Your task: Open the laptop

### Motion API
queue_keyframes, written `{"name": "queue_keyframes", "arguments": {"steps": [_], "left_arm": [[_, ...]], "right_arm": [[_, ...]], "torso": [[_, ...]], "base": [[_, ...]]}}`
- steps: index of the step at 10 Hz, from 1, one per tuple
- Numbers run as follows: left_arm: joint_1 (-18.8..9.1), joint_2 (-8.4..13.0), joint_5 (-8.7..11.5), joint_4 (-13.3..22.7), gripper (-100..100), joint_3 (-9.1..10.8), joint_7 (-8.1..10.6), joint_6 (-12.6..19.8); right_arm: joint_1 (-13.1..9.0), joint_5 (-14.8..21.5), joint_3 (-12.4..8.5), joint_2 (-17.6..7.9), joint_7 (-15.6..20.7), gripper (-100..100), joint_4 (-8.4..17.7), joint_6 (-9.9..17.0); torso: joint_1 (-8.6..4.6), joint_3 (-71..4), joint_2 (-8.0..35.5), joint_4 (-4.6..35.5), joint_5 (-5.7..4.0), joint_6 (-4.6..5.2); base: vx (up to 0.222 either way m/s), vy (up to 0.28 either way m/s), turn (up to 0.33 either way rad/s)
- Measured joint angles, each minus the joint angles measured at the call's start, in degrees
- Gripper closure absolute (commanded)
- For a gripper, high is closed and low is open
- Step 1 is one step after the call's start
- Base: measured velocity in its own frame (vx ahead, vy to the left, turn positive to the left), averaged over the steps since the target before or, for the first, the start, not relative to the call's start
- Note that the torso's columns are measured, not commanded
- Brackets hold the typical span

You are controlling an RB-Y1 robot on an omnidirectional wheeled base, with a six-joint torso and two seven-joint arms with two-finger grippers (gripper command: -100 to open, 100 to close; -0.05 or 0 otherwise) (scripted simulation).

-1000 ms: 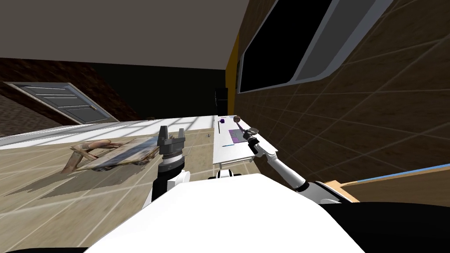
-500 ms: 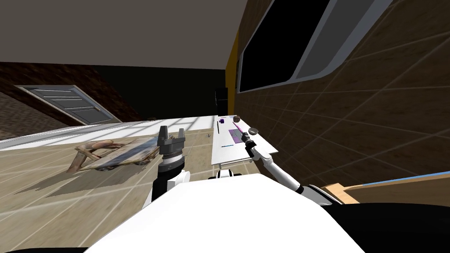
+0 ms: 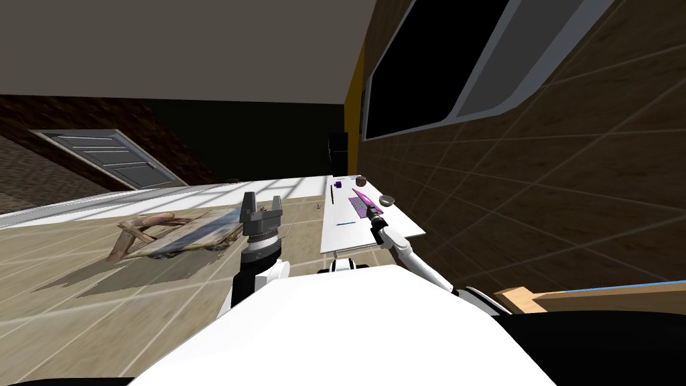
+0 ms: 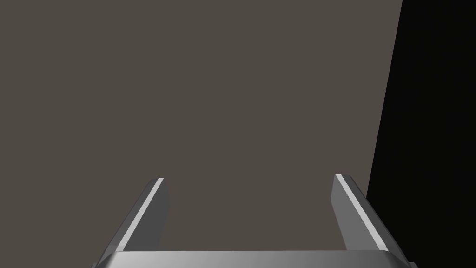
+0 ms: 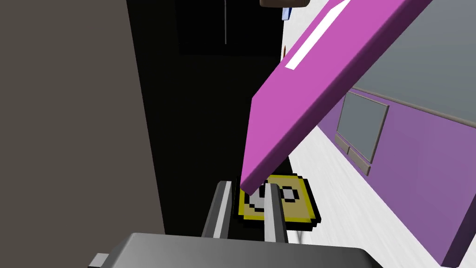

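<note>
Magenta lid (image 5: 325,79) pinched, right end effector (image 5: 249,184) (left end effector (image 4: 248,177) spread); yellow tile (image 5: 302,204) beside.

- Head view: the wide lens bends the room; the walls (image 3: 569,201) splay to the corners, and the whole scene is stretched.
- A pale, washed-out band runs along the far edge of the floor (image 3: 80,315); the table (image 3: 348,234) is bright white.
- The wooden frame (image 3: 174,234) throws a ragged grey shadow on the floor, on my side.
- The window (image 3: 429,60) is flat black, without glare.
- Right wrist view: the lid (image 5: 325,79) is vivid magenta, the base (image 5: 418,153) a duller purple.
- Left wrist view: even dull grey-brown, shadowless; the left fingers (image 4: 142,211) carry thin bright edges.
</note>
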Motion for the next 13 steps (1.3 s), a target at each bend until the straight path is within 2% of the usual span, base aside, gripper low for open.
{"name": "queue_keyframes", "arguments": {"steps": [1, 3, 8, 11, 12, 13], "left_arm": [[0.0, 0.0, 0.0, 0.0, 0, 0.0, 0.0, 0.0], [0.0, 0.0, 0.0, 0.0, 0, -0.01, 0.0, 0.0], [0.0, 0.0, 0.0, 0.0, 0, -0.01, 0.0, 0.0], [0.0, 0.0, 0.0, 0.0, 0, -0.01, 0.0, 0.0], [0.0, 0.0, 0.0, 0.0, 0, -0.01, 0.0, 0.0], [0.0, 0.0, 0.0, 0.0, 0, 0.0, 0.0, 0.0]], "right_arm": [[0.4, 1.3, 0.6, 0.8, 1.0, -100, -0.2, 0.7], [-0.8, -1.9, 0.3, -1.5, 1.7, -100, 0.2, 0.5], [-4.0, -11.4, -1.4, -9.4, 2.2, -100, 1.4, -1.5], [-5.3, -15.2, -3.1, -13.0, 2.3, -100, 2.5, -3.4], [-5.9, -16.5, -3.1, -14.0, 2.3, -100, 2.7, -3.6], [-6.0, -16.7, -3.1, -14.1, 2.4, 0, 2.8, -3.6]], "torso": [[0.0, 0.0, 0.0, 0.0, -0.01, -0.02], [0.18, 0.1, 0.1, 0.0, 0.04, 0.01], [-0.08, 0.0, 0.1, 0.0, -0.01, 0.02], [0.03, 0.0, 0.1, 0.0, 0.02, 0.01], [-0.04, 0.0, 0.1, 0.0, 0.0, -0.01], [-0.15, 0.0, 0.0, 0.0, -0.04, 0.01]], "base": [[-0.004, 0.015, 0.01], [-0.043, 0.09, -0.008], [-0.042, 0.088, -0.002], [-0.032, 0.076, -0.003], [-0.012, 0.021, -0.001], [-0.003, 0.006, 0.002]]}}
